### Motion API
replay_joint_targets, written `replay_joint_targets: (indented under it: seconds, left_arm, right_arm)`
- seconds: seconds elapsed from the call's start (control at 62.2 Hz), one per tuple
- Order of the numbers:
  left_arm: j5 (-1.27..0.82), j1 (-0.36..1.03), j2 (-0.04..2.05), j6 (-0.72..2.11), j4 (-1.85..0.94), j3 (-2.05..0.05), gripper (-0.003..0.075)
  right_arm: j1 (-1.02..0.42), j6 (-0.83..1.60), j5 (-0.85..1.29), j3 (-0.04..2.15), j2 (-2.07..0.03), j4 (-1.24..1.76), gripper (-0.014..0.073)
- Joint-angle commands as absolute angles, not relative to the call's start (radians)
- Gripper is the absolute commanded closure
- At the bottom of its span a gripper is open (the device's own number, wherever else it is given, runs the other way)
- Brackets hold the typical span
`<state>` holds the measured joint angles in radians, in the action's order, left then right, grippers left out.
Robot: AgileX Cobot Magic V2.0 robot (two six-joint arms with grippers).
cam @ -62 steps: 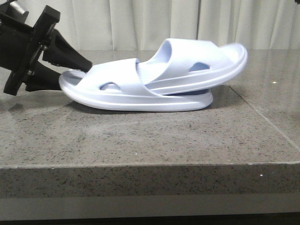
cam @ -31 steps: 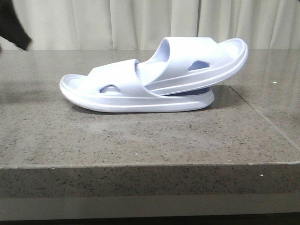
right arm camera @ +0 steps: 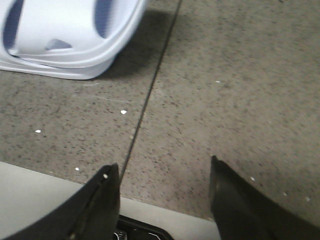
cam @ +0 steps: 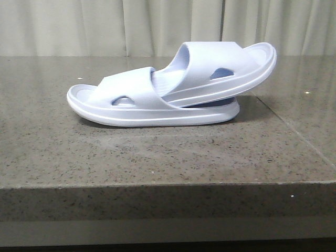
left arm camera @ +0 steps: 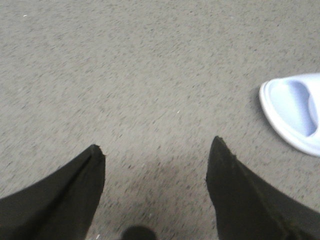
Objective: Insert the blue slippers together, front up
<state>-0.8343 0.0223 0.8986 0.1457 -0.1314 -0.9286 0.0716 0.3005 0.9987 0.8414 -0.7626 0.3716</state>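
Observation:
The two pale lavender-blue slippers lie nested in the middle of the grey stone table [cam: 157, 152]. The lower slipper [cam: 131, 102] lies flat with its end at the left. The upper slipper [cam: 226, 65] is pushed under the lower one's strap and tilts up to the right. Neither gripper shows in the front view. My left gripper [left arm camera: 156, 150] is open and empty over bare table, with one slipper end [left arm camera: 295, 112] off to one side. My right gripper [right arm camera: 165, 167] is open and empty near the table's front edge, apart from the slippers [right arm camera: 65, 35].
A thin seam [right arm camera: 150, 95] runs across the stone table to the right of the slippers. The table's front edge [cam: 168, 184] drops off in front. Pale curtains [cam: 131, 26] hang behind the table.
My left arm was beside the left end of the lower slipper a second ago. It has drawn back to the left and gone out of the front view. The slippers have stayed put.

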Motion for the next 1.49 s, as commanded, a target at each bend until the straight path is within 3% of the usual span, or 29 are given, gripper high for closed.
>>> replay_joint_targets:
  seconds: [0.0, 0.45, 0.804, 0.916, 1.189, 1.238, 1.479]
  left_arm:
    - [-0.767, 0.023, 0.809, 0.068, -0.053, -0.906, 0.0279]
    - [-0.964, 0.023, 0.634, -0.032, 0.072, -0.867, 0.0279]
    - [-0.859, 0.023, 0.591, -0.032, 0.051, -0.766, 0.0290]
    - [-0.832, 0.023, 0.591, -0.032, 0.030, -0.753, 0.0390]
    - [-0.811, 0.023, 0.591, -0.032, 0.024, -0.748, 0.0741]
    - [-0.802, 0.023, 0.591, -0.032, 0.024, -0.748, 0.0741]
    - [-0.790, 0.023, 0.591, -0.032, 0.021, -0.748, 0.0741]
  right_arm:
    - [0.070, 0.234, 0.996, 0.875, -0.705, 0.313, 0.0172]
    - [-0.013, 0.194, 1.133, 0.828, -0.489, 0.186, 0.0172]
    - [-0.065, 0.165, 1.091, 0.822, -0.467, 0.136, 0.0188]
    - [-0.065, 0.139, 1.060, 0.822, -0.467, 0.173, 0.0278]
    - [-0.065, 0.138, 1.042, 0.822, -0.467, 0.195, 0.0627]
    - [-0.065, 0.138, 1.043, 0.822, -0.467, 0.195, 0.0666]
    - [-0.065, 0.138, 1.027, 0.822, -0.467, 0.214, 0.0662]
